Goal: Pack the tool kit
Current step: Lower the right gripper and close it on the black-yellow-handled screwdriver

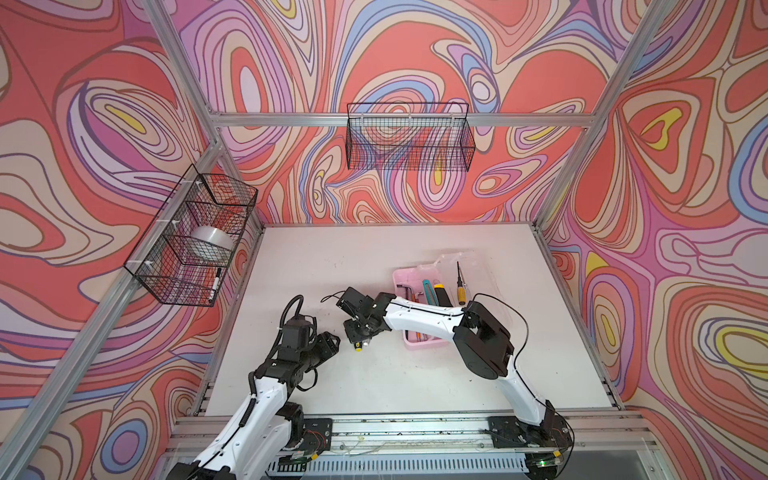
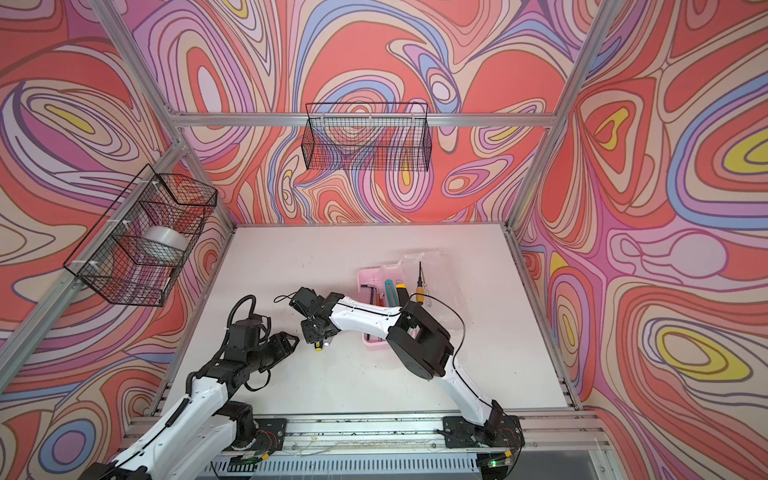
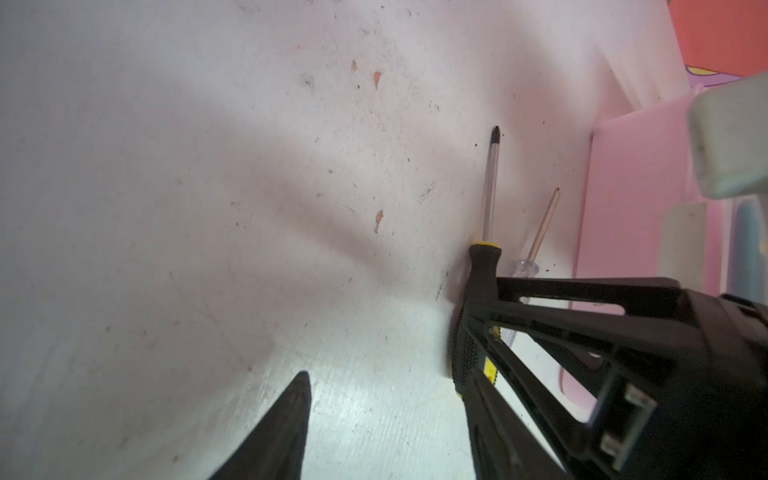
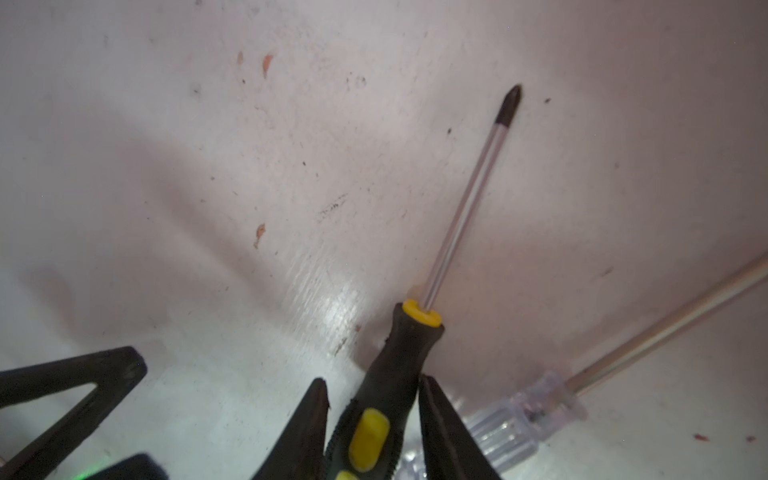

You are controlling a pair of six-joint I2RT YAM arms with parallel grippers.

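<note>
1. The tool case [image 1: 400, 277] lies open on the bench [image 1: 324, 257], right of the middle. Its pink base is toward the middle and its clear lid [image 1: 492, 286] lies folded out to the right.
2. In the base a black hex key [image 1: 405, 289], a teal knife [image 1: 428, 291] and a yellow-black knife [image 1: 440, 294] lie side by side. A yellow-handled screwdriver [image 1: 460, 286] lies next to them, toward the lid.
3. Just left of the case's near end, a black-and-yellow screwdriver [image 4: 415, 345] lies on the bench. A clear-handled screwdriver [image 4: 536, 407] lies close beside it.
4. The right claw [image 4: 372, 380] reaches down just left of the case's near end. Its fingers stand on either side of the black-and-yellow handle, one against it and the other very close. Whether they pinch it I cannot tell.
5. The left claw [image 1: 336, 338] hangs just left of the right one, about half open and holding nothing.
6. Two wire baskets hang on the walls, one at the back [image 1: 409, 137] and one at the left [image 1: 195, 237], which holds a tape roll [image 1: 210, 243].
</note>
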